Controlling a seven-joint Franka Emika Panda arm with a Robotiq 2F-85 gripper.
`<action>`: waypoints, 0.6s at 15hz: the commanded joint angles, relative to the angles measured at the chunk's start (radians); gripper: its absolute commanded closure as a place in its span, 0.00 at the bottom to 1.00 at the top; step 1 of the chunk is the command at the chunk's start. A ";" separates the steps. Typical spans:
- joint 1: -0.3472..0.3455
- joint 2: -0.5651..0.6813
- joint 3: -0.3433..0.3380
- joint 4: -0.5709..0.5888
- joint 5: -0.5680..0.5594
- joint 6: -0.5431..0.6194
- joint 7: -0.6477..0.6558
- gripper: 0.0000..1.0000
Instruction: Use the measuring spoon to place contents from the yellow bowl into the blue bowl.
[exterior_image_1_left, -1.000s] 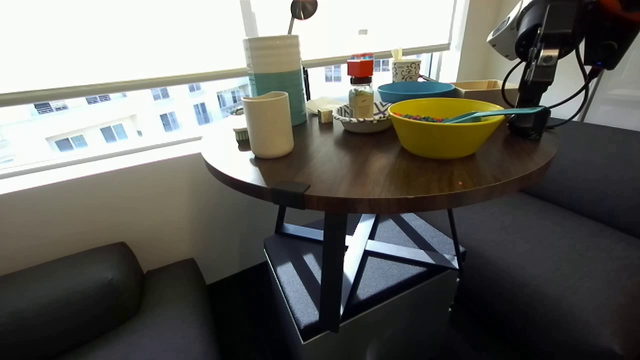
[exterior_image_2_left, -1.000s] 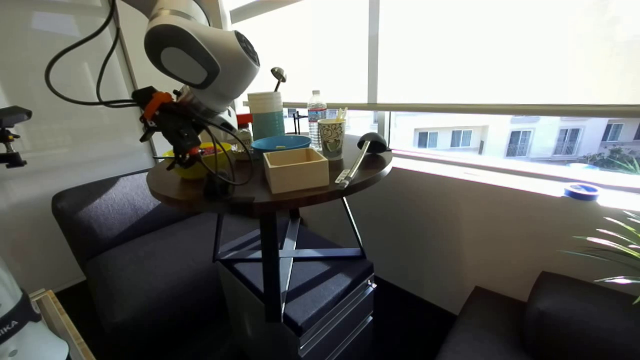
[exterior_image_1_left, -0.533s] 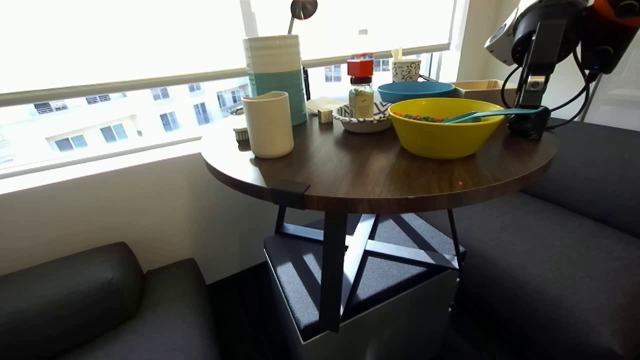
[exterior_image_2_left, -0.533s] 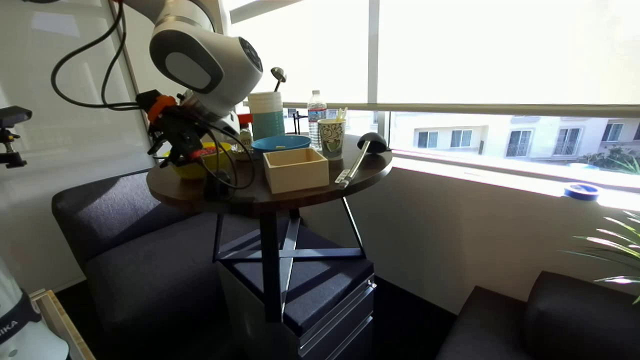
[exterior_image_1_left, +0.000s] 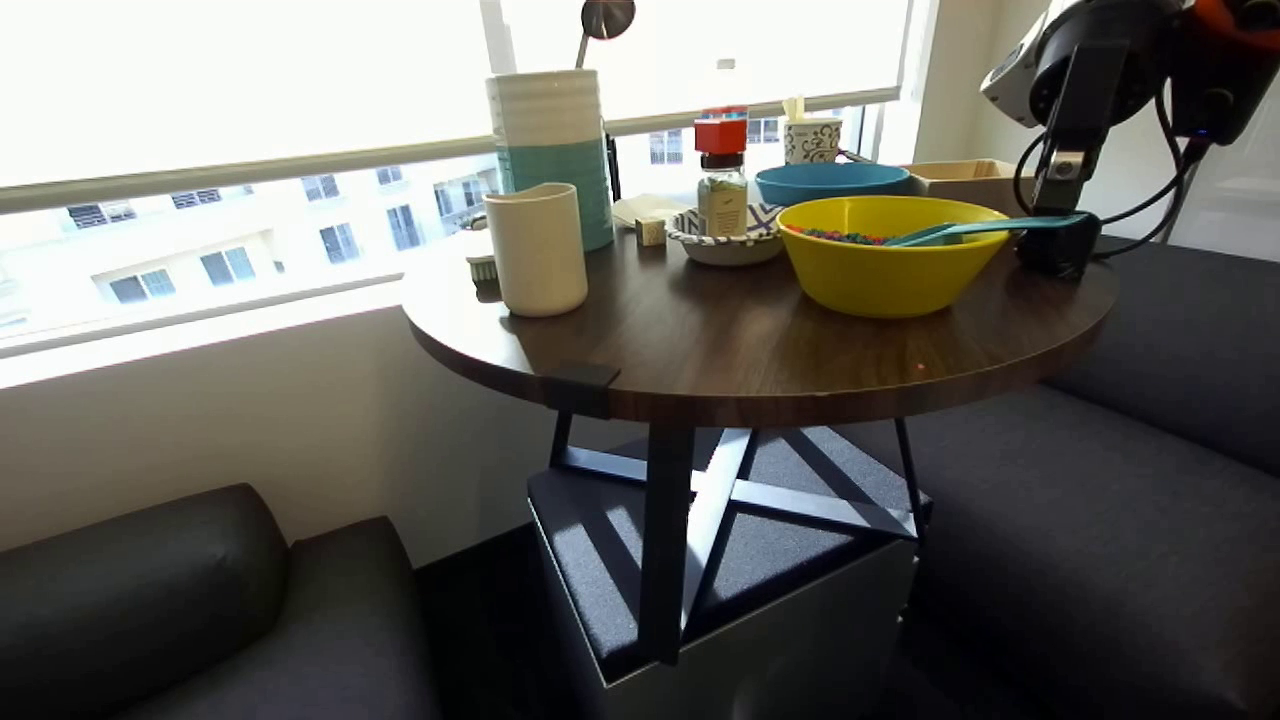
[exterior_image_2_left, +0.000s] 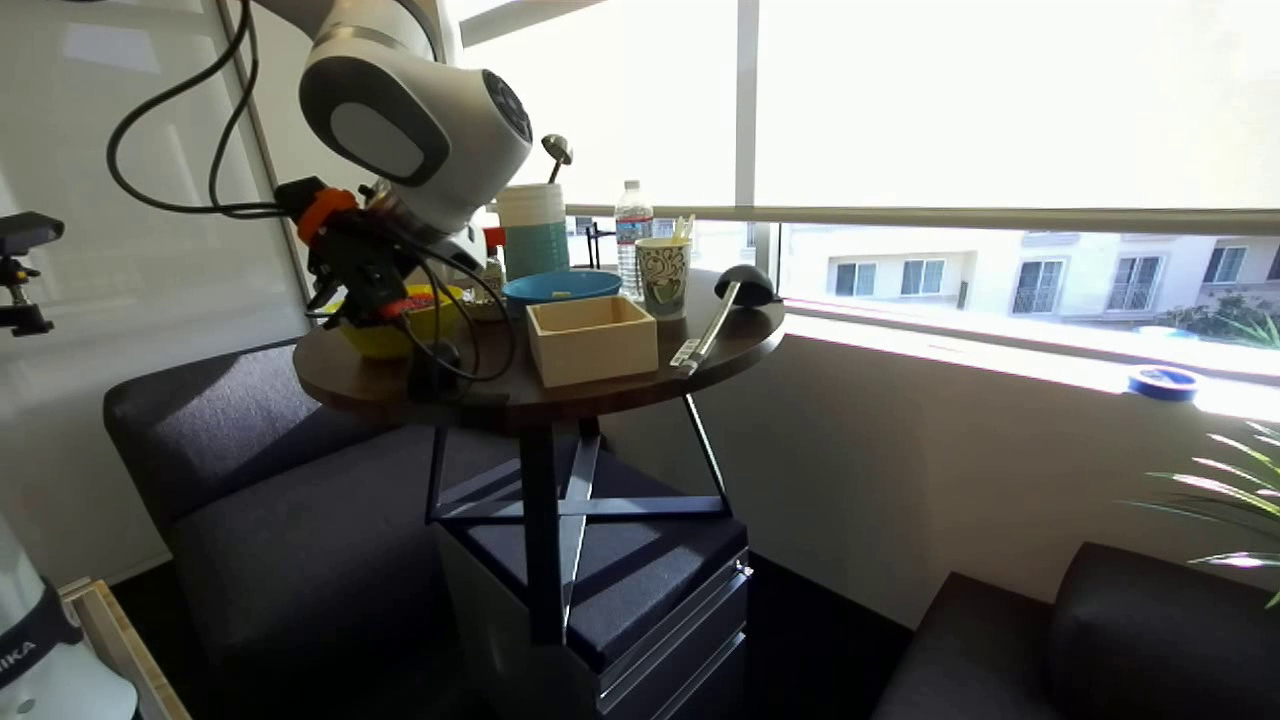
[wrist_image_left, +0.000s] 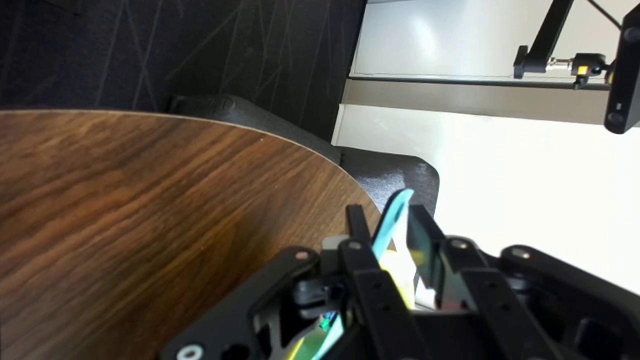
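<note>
I have the arm (exterior_image_2_left: 465, 125) bent downward near the yellow bowl (exterior_image_1_left: 890, 275), jaws closing, the spoon (wrist_image_left: 391, 220) showing between them.

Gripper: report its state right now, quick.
Gripper: closing, fingers drawing together on the spoon; the handle of the teal measuring spoon shows in the gap between them in the wrist view.

The yellow bowl (exterior_image_1_left: 885, 282) looks plastic, the tabletop (exterior_image_1_left: 700, 340) smooth wood.

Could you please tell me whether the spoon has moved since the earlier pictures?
No; in an exterior view, the spoon sticks out over the rim of the yellow bowl just as before, with no visible shift in any direction against the table.
</note>
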 joint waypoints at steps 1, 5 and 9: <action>-0.018 0.013 0.018 0.014 0.034 -0.009 0.021 1.00; -0.023 -0.016 0.020 0.022 0.017 -0.025 0.044 0.98; -0.020 -0.069 0.051 0.074 -0.057 -0.009 0.147 0.98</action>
